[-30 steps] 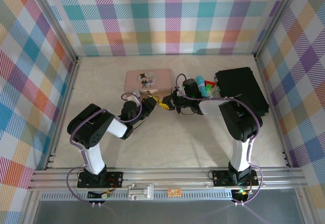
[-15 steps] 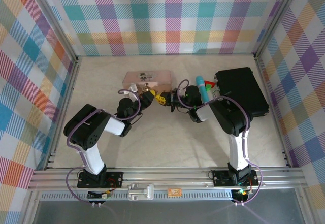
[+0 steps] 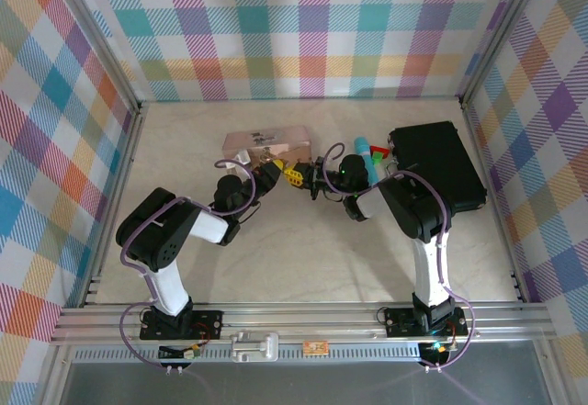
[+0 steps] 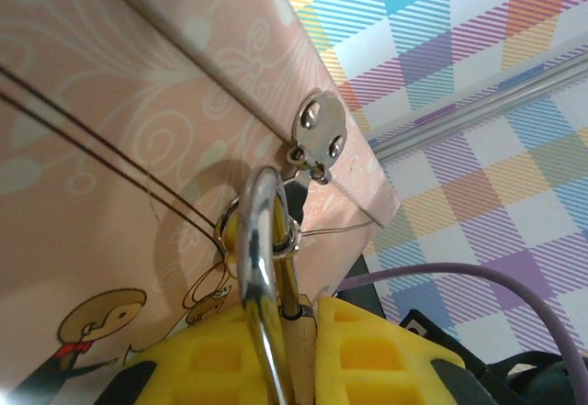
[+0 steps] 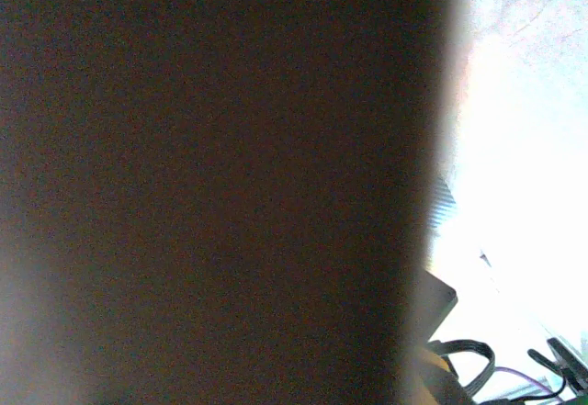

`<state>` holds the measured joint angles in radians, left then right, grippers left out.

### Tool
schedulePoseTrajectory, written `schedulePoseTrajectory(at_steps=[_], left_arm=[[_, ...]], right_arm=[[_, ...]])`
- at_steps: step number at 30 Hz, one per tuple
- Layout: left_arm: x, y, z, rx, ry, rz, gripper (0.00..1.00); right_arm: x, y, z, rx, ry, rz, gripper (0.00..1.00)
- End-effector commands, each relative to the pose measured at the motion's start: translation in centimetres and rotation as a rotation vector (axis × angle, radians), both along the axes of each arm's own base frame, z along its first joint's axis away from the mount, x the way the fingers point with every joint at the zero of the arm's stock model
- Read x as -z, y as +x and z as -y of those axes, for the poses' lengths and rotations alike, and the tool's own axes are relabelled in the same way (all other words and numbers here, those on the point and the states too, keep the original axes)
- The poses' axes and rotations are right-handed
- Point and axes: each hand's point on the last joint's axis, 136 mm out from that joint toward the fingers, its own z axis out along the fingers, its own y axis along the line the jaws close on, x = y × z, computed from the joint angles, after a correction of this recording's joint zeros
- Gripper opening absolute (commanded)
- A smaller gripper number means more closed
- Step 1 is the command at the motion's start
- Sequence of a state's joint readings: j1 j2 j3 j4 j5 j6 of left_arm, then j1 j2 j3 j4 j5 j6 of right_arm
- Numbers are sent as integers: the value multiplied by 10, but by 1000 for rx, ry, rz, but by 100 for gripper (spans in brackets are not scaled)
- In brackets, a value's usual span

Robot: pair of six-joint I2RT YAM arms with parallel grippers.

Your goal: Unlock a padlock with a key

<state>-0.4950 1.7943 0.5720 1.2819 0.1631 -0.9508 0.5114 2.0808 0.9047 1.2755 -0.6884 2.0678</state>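
Padlock hangs on pink tin clasp, pinched between left gripper pads.

The pale cream desk holds a pink picture tin box near the back, with a teal tube and a big black case on the right.

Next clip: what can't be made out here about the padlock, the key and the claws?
Key: too small to find in the top view where left claw and right claw meet.
Padlock: left wrist view shows its shackle; yellow pads and the bottom edge hide its body.
Right claw: open or shut unclear; a dark blur near the lens covers most of the right wrist view.
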Motion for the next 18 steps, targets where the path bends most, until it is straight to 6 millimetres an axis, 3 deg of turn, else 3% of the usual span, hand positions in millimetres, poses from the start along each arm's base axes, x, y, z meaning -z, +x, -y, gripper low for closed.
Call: schedulePoseTrajectory(at_steps=[1,7,13,18], left_arm=[[-18,-51,56,276,-30,70,0],[-7,-31,43,157,-44,10,0],[-1,-24,33,87,-12,-32,0],[6,-26,26,41,21,-91,0]], right_arm=[[-18,23,6,73,11,88,11],[11,17,20,63,-170,190,30],[37,10,40,74,-313,267,36],[45,-2,48,51,-393,330,41]])
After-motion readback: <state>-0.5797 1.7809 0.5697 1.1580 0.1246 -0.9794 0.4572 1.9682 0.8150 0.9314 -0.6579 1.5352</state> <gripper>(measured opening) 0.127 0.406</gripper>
